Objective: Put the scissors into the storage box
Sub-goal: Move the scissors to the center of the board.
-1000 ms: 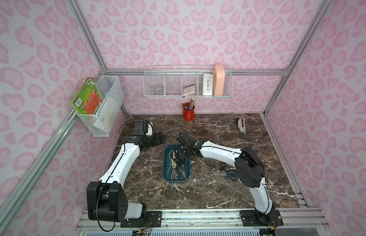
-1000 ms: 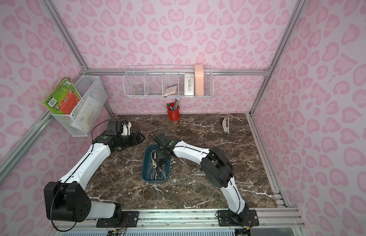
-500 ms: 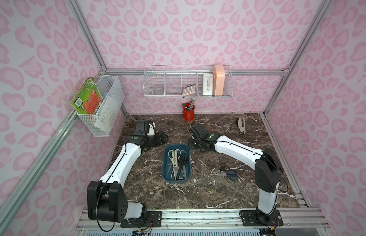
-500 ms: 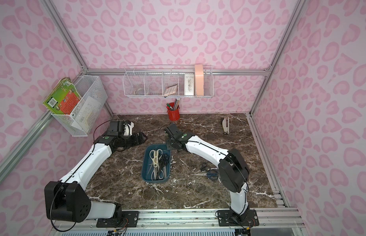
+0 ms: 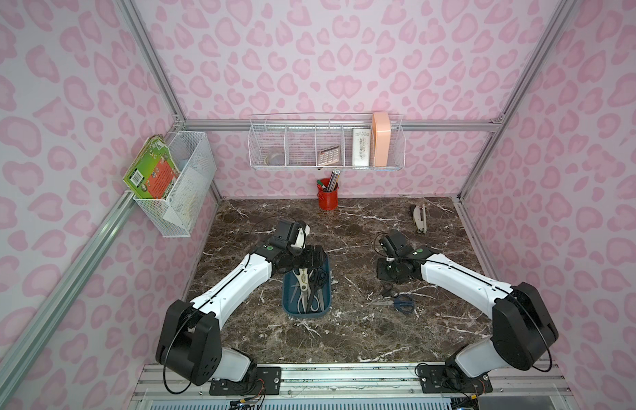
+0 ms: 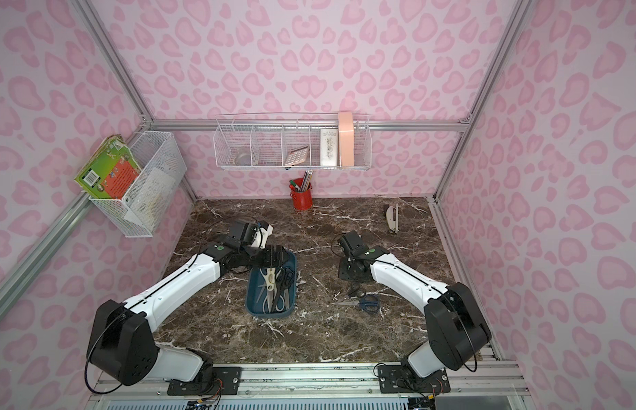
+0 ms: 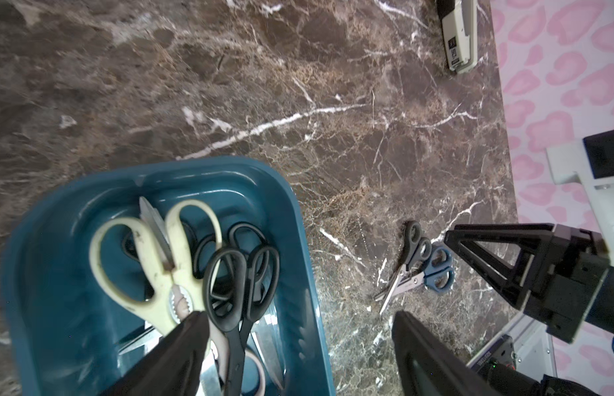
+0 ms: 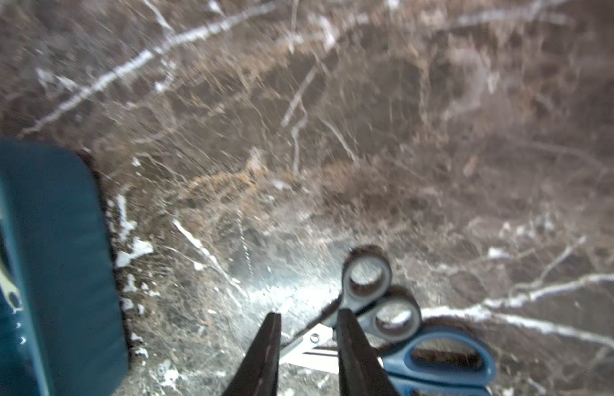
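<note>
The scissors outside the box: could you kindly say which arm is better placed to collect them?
Likely right: the right end effector, open, hangs above the blue scissors and dark scissors; the left end effector hovers over the storage box.

Robot lab test cell dressed as a desk corner, not a real office. Aluminium frame [image 5: 217,125] holds pink spotted wall panels [image 5: 309,53] on three sides. Marble-look bench [image 5: 362,337]. Two white-and-black arms, left arm [image 5: 234,284] and right arm [image 5: 462,280], bolted to a metal rail [image 5: 344,380] along the front edge. Office props: wire basket [image 5: 298,149] on back wall with calculator [image 5: 329,156], side basket [image 5: 192,167], red pen cup [image 5: 327,200] at back edge, stapler [image 5: 418,218] near back right corner, scissors [image 5: 303,282] in storage box [image 5: 286,301].
</note>
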